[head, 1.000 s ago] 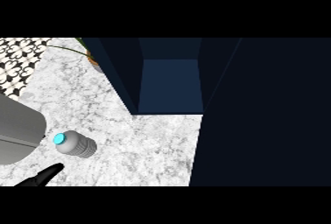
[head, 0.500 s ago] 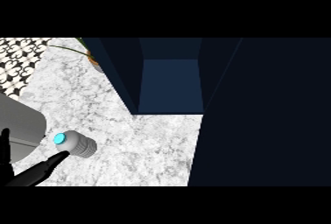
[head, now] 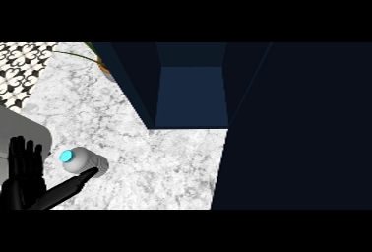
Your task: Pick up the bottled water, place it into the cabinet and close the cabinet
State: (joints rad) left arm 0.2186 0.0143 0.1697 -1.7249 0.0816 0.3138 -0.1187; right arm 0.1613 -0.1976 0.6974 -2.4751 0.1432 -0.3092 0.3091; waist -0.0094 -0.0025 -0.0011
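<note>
The bottled water [head: 82,161] is a small pale bottle with a cyan cap, standing on the marble counter [head: 160,162] at the lower left. My left hand [head: 27,183] comes in from the lower left corner, open, with straight fingers [head: 24,156] just left of the bottle. Its thumb [head: 75,182] stretches right and touches the bottle's near side. The dark blue cabinet [head: 193,96] stands open at the back middle, and its inside looks bare. The right hand shows nowhere.
A grey rounded object [head: 18,130] lies at the left edge behind the hand. A black-and-white patterned floor [head: 22,64] fills the top left, with a brown curved item [head: 102,64] beside the cabinet. A large dark panel [head: 298,128] covers the right side.
My left hand has risen into view from the lower left corner. Its fingers now stand beside the bottle and its thumb has reached the bottle. The bottle has stayed in place.
</note>
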